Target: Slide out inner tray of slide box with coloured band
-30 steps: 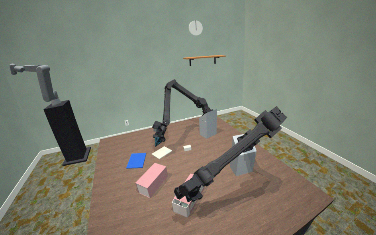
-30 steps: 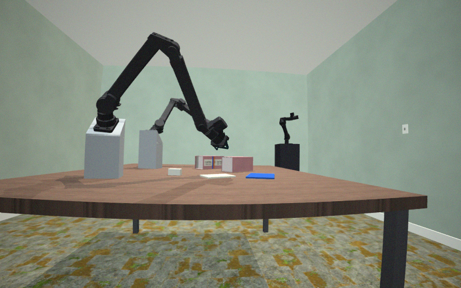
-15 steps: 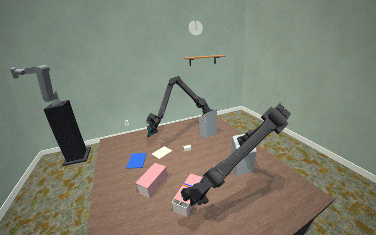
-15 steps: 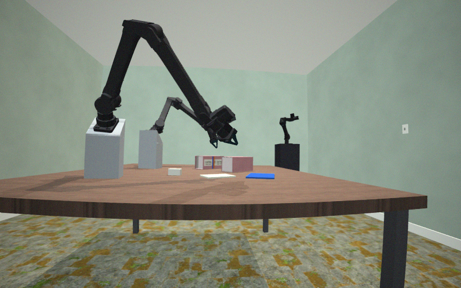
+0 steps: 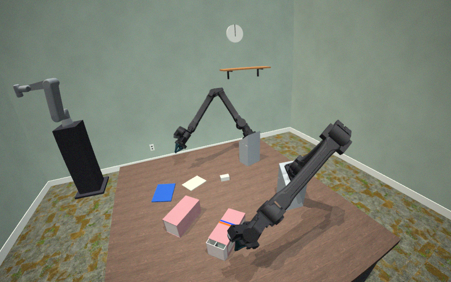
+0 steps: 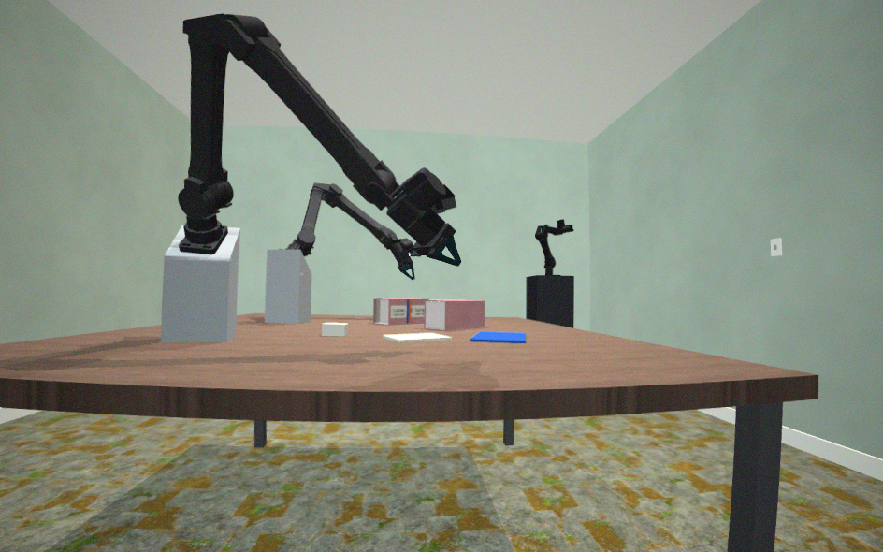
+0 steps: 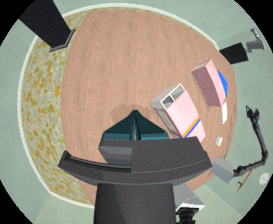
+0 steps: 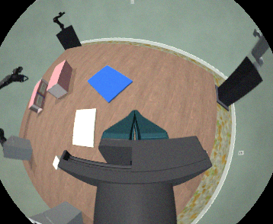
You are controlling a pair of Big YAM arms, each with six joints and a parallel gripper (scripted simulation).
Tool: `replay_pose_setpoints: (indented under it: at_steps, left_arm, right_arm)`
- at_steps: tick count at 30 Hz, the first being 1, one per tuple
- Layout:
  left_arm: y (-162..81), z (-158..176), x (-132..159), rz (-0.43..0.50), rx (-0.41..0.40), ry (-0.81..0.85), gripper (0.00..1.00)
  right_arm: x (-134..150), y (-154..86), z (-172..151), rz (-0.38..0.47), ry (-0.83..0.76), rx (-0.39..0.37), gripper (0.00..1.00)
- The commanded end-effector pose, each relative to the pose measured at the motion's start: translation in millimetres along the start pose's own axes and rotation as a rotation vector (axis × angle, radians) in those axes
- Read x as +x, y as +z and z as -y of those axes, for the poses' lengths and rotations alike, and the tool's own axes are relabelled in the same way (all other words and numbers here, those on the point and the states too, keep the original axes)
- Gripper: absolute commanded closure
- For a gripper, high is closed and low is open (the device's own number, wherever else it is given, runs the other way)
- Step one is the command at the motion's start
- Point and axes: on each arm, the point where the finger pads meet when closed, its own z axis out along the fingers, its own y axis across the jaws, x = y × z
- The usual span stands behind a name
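The banded slide box's pink sleeve (image 5: 222, 229) (image 7: 182, 111) has a blue and an orange stripe; it also shows in the exterior view (image 6: 397, 311) and the right wrist view (image 8: 33, 100). Its pale inner tray (image 5: 216, 250) (image 7: 158, 100) shows beyond the sleeve's end by a short length, with a divider and open compartments in view. The plain pink slide box (image 5: 181, 213) (image 6: 457, 315) (image 7: 208, 84) (image 8: 59, 78) stands apart from it. My left gripper (image 5: 238, 247) (image 6: 411, 277) (image 7: 135, 113) is shut and empty, beside the banded box. My right gripper (image 5: 176, 151) (image 6: 457, 263) (image 8: 134, 113) is shut and empty, high above the table.
A blue flat sheet (image 5: 163, 192) (image 6: 499, 337) (image 8: 110, 84), a cream flat sheet (image 5: 194, 182) (image 6: 416, 337) (image 8: 85, 127) and a small white block (image 5: 224, 177) (image 6: 334, 329) lie on the table beyond the boxes in the top view. Both arm bases stand along one side.
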Motion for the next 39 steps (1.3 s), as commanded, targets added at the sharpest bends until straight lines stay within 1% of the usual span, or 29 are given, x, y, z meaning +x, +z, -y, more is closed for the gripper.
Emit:
replay_pose_setpoints:
  at_steps: [1,6,11,12,14,15,17,18,20,22,23,24,27,28,29,31,32,33,34,35,36,37,39]
  left_arm:
    - [-12.3,-18.1,-2.1,0.043,-0.028,0.037,1.0]
    - [-27.9,-35.0,-6.2,0.104,-0.047,0.075,1.0]
    - [-42.4,-47.8,-7.8,0.16,-0.065,0.118,1.0]
    - [-45.1,-50.1,-7.9,0.171,-0.068,0.127,1.0]
    - [-45.1,-50.1,-7.9,0.171,-0.068,0.127,1.0]
    - [-39.2,-46.4,-5.5,0.17,-0.057,0.14,1.0]
    - [-45.3,-50.8,-4.0,0.187,-0.064,0.149,1.0]
    - [-52.9,-55.5,-7.1,0.204,-0.076,0.155,1.0]
    - [-60.0,-61.4,-8.2,0.224,-0.088,0.166,1.0]
    - [-64.9,-65.4,-9.7,0.24,-0.096,0.175,1.0]
    - [-69.3,-70.0,-13.8,0.254,-0.106,0.18,1.0]
    - [-69.4,-68.9,-11.1,0.255,-0.104,0.184,1.0]
    - [-71.4,-69.5,-9.1,0.265,-0.105,0.194,1.0]
    - [-69.5,-69.1,-8.0,0.265,-0.102,0.195,1.0]
    - [-65.3,-67.4,-5.8,0.259,-0.096,0.197,1.0]
    - [-65.3,-67.4,-5.8,0.259,-0.096,0.197,1.0]
    - [-61.5,-60.2,-6.2,0.255,-0.077,0.204,1.0]
    - [-63.7,-67.2,-4.7,0.261,-0.094,0.198,1.0]
    - [-76.2,-72.4,-10.1,0.278,-0.111,0.195,1.0]
    - [-75.6,-71.3,-8.9,0.275,-0.106,0.194,1.0]
    - [-69.6,-69.9,-8.1,0.266,-0.094,0.184,1.0]
    - [-85.8,-84.3,-22.0,0.295,-0.128,0.162,1.0]
    - [-85.9,-84.4,-22.1,0.295,-0.128,0.162,1.0]
  right_arm:
    - [11.0,-22.4,19.3,-0.032,0.009,0.017,1.0]
    - [21.8,-63.9,63.9,-0.059,0.042,0.082,1.0]
    - [36.0,-108.1,98.1,-0.095,0.073,0.141,1.0]
    - [38.6,-117.1,103.2,-0.1,0.079,0.149,1.0]
    - [38.6,-117.1,103.2,-0.1,0.079,0.149,1.0]
    - [44.5,-117.1,101.1,-0.116,0.084,0.141,1.0]
    - [53.8,-131.7,108.1,-0.137,0.097,0.157,1.0]
    - [52.0,-143.0,116.5,-0.136,0.1,0.176,1.0]
    - [53.9,-161.7,129.6,-0.141,0.109,0.207,1.0]
    - [57.1,-174.1,135.9,-0.149,0.117,0.222,1.0]
    - [54.1,-181.7,144.4,-0.145,0.118,0.239,1.0]
    - [59.8,-185.1,141.0,-0.156,0.123,0.236,1.0]
    - [63.5,-196.9,145.6,-0.165,0.131,0.25,1.0]
    - [66.6,-197.5,145.7,-0.173,0.135,0.249,1.0]
    - [68.8,-196.1,144.1,-0.178,0.137,0.245,1.0]
    - [68.8,-196.1,144.1,-0.178,0.137,0.245,1.0]
    - [70.7,-188.0,139.6,-0.182,0.139,0.225,1.0]
    - [81.3,-186.2,138.2,-0.201,0.148,0.221,1.0]
    - [81.8,-187.2,139.2,-0.203,0.149,0.225,1.0]
    - [80.8,-187.8,140.9,-0.202,0.148,0.227,1.0]
    - [78.7,-187.0,143.1,-0.197,0.146,0.232,1.0]
    - [41.0,-222.6,184.6,-0.12,0.125,0.344,1.0]
    - [40.1,-222.8,185.0,-0.117,0.125,0.343,1.0]
